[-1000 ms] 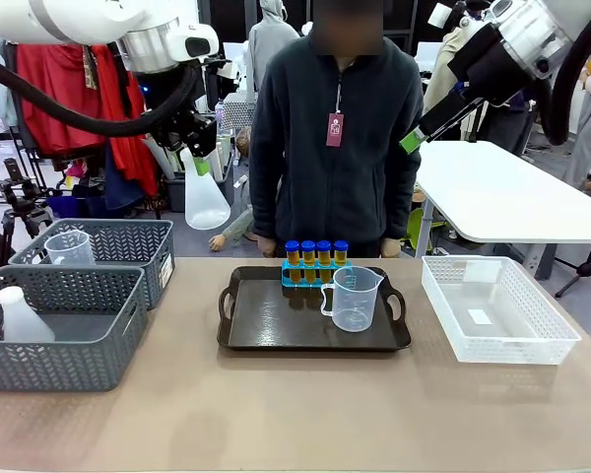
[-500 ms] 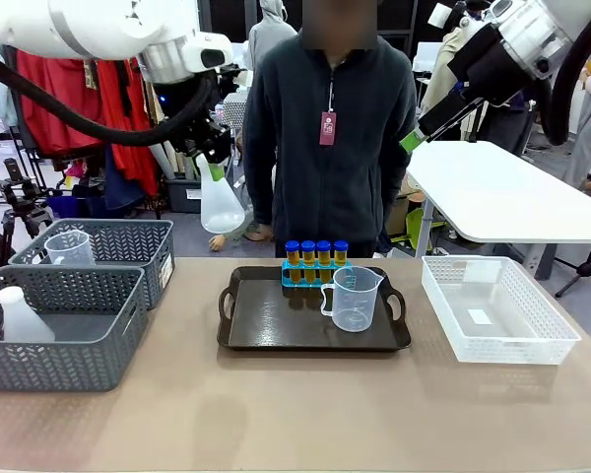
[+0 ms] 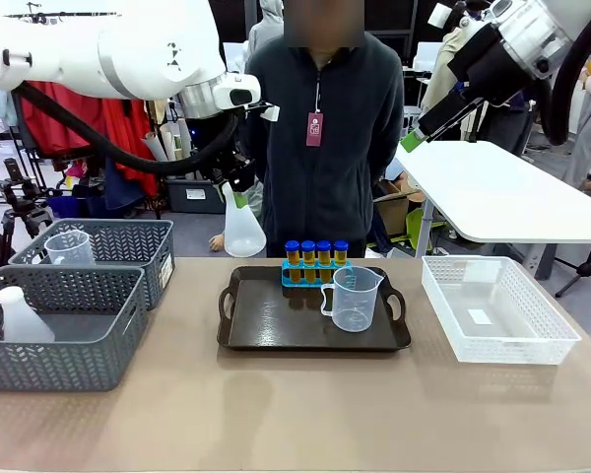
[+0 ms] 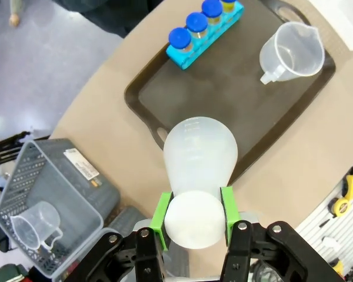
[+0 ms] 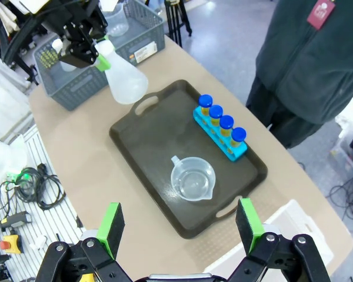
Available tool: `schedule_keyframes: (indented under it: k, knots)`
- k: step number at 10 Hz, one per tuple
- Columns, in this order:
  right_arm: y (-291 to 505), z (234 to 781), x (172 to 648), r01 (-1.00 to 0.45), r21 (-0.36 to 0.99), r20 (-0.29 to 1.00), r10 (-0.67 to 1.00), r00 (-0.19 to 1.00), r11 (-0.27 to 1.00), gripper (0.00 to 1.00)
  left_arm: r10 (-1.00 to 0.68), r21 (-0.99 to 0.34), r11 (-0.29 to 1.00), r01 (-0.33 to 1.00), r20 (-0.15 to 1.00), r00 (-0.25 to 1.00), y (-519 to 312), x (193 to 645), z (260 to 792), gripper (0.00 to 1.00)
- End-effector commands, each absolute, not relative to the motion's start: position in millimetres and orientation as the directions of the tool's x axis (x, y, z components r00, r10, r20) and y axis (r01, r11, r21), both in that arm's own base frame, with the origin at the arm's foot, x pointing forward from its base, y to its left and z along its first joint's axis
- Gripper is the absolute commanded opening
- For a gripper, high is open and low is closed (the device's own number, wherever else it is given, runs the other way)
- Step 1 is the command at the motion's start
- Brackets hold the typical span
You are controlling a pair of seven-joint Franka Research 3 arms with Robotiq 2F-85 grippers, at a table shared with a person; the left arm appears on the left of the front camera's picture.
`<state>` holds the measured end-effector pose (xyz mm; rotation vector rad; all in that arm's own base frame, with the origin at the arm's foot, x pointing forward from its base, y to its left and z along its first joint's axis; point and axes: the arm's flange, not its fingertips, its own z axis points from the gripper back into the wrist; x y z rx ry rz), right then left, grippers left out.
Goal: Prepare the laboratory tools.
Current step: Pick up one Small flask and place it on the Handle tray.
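Left gripper (image 4: pixel 194 212): jaws clamped on the neck of the conical flask (image 3: pixel 243 228), green pads on either side of it; in the front view the flask hangs upright, wide base down, in the air above the bench (image 3: pixel 295 414), just off the left end of the tray (image 3: pixel 266 320).
Conical flask, left wrist view: seen from above its neck, its base over the tray's near rim.
Right gripper (image 5: pixel 179 226): jaws spread wide with nothing between them, raised high over the bench, looking down on the tray.
Tray: dark, with handles, at the middle of the bench.
Measuring beaker (image 3: pixel 354 299): clear, upright on the tray's right part, spout to the right.
Rack (image 3: pixel 315 277): small and blue, at the tray's far edge, carrying four yellow test tubes (image 3: pixel 315 254) with blue caps, upright in a row.
Grey mesh baskets (image 3: pixel 64 320): two at the bench's left; the far one holds another clear beaker (image 3: pixel 69 247), the near one a white bottle-like vessel (image 3: pixel 20 315).
White lattice basket (image 3: pixel 494 309): at the bench's right.
Person: standing at the far side of the bench, behind the tray.
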<state>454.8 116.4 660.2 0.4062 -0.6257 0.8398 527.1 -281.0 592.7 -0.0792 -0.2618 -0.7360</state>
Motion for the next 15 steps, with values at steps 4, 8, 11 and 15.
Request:
schedule_keyframes:
  k: [4,8,11,15]
  knots:
    - [115.4,661.3,454.8,-0.79,0.092,0.663,0.555,0.502,0.606,1.0,-0.632,0.016,0.757,0.653,0.269,0.727,-279.6,527.7,593.6,0.0]
    - [115.4,661.3,454.8,-0.79,0.092,0.663,0.555,0.502,0.606,1.0,-0.699,0.031,0.711,0.703,0.146,0.7,-292.0,537.7,590.0,0.0]
    - [115.4,661.3,454.8,-0.79,0.092,0.663,0.555,0.502,0.606,1.0,-0.738,-0.004,0.673,0.739,0.06,0.672,-325.0,572.8,566.6,0.0]
    - [115.4,661.3,454.8,-0.79,0.092,0.663,0.555,0.502,0.606,1.0,-0.774,-0.064,0.63,0.774,0.026,0.632,-361.0,589.0,518.0,0.0]
